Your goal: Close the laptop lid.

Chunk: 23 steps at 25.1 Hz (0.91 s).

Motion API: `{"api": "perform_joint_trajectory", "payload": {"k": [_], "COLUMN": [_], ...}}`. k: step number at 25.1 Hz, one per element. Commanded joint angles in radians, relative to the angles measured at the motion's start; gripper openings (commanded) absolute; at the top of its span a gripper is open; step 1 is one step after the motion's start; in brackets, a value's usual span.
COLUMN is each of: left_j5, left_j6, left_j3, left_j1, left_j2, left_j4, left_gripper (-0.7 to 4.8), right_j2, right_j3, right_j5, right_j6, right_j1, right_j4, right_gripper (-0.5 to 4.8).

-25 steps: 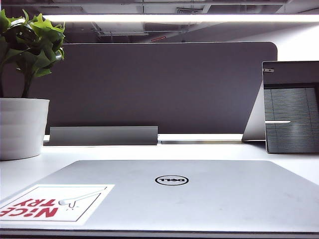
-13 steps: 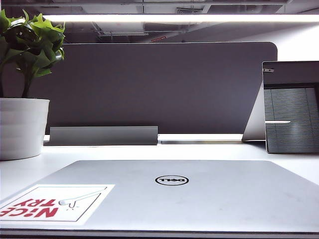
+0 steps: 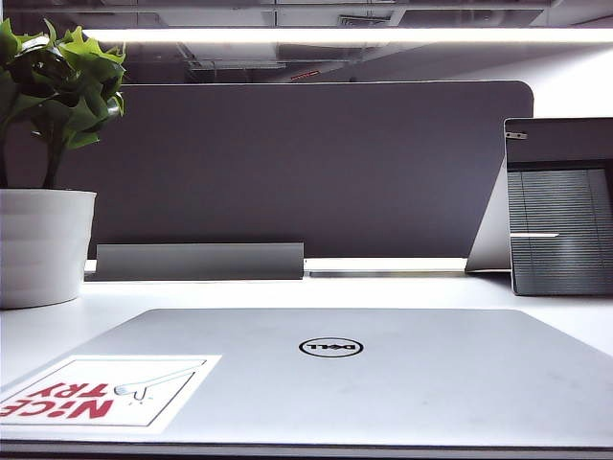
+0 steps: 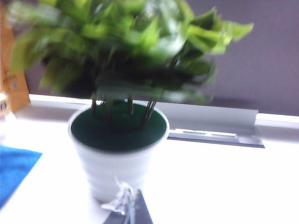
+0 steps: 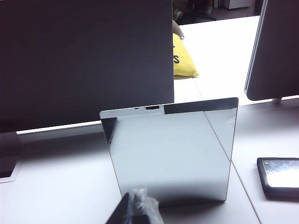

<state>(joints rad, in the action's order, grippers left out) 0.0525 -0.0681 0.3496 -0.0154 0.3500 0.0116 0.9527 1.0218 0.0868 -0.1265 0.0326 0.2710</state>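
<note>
Laptop lid [image 3: 335, 374] lies flat and shut on the desk [image 3: 287, 292], so the closing looks done and only withdrawal remains; left pincer [image 4: 126, 207] faces the plant pot [image 4: 117, 158], right pincer [image 5: 135, 210] the standing screen [image 5: 173, 149], their jaws shut

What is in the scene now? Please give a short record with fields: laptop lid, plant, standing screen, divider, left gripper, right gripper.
laptop lid: laptop lid lies flat, closed, Dell logo and "NiCE TRY" sticker facing up
plant: green plant in a white pot, beside the laptop on the left of the exterior view
standing screen: small screen upright at the right, showing blinds
divider: dark grey panel behind the laptop
left gripper: left gripper near the pot, blurred; shut
right gripper: right gripper before the small screen; shut
</note>
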Motion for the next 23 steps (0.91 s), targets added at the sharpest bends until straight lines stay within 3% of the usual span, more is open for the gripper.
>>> {"api": "perform_joint_trajectory", "payload": {"k": [1, 5, 12, 23], "left_j5": [-0.051, -0.074, -0.031, -0.003], "left_j6": [-0.142, -0.201, -0.066, -0.036], "left_j3": [-0.192, -0.342, -0.341, -0.341], "left_j1": [0.006, 0.003, 0.003, 0.003], "left_j2": [-0.125, -0.237, -0.326, -0.346], "left_j4": [-0.132, -0.143, -0.079, -0.027], "left_gripper": [-0.05, -0.05, -0.05, -0.05], "right_j2": [-0.002, -0.002, -0.002, -0.002], "right_j3": [0.003, 0.003, 0.003, 0.003], "right_j5": [0.001, 0.001, 0.001, 0.001], "right_j6": [-0.001, -0.001, -0.001, -0.001], "right_j1": [0.002, 0.002, 0.002, 0.002], "right_j4": [-0.013, -0.013, -0.013, -0.013], "right_gripper": [-0.01, -0.01, -0.01, -0.01]}}
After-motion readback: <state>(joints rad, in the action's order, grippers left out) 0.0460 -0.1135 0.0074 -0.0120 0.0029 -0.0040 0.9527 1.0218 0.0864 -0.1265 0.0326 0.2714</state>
